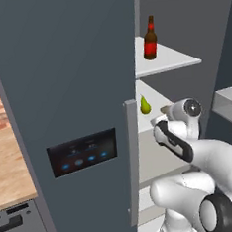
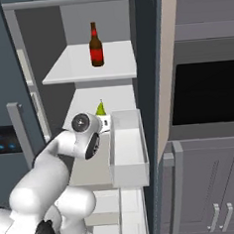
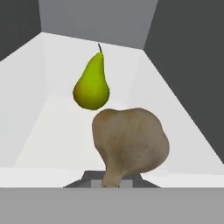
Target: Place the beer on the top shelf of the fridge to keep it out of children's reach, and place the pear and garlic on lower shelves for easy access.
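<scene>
— Fingers? Pinching the lumpy greyish-brown garlic bulb over a lower white shelf.
— And the rest? Slim brown glass beer bottle upright on the top white shelf; yellow-green pear just beyond the garlic.

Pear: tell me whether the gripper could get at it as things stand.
Probably not yet. The gripper is shut on the garlic, which sits between it and the pear standing further back on the same lower shelf. Once it lets go, nothing else blocks the way.
</scene>
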